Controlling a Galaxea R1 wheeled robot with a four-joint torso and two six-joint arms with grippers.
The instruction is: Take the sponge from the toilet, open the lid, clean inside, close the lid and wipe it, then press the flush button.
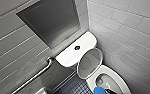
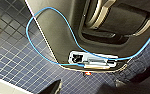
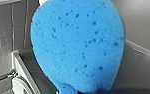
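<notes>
Big and blue, the sponge (image 3: 76, 45) is pinched tight in the right gripper (image 1: 106, 91), near the robot, just over the toilet (image 1: 119, 81) bowl. Farther off the lid (image 1: 89, 63) stands up against the white tank (image 1: 68, 56), with a dark button (image 1: 77, 47) on top, by the tiled wall (image 1: 131, 30).

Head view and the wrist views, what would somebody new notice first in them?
The bright blue sponge stands out most: it looms large in the right wrist view and sits at the head view's lower edge, over the open bowl. Next comes the white toilet in the tiled corner, its lid raised upright before the tank. In the left wrist view, a thin blue cable loops above dark blue floor tiles.
</notes>
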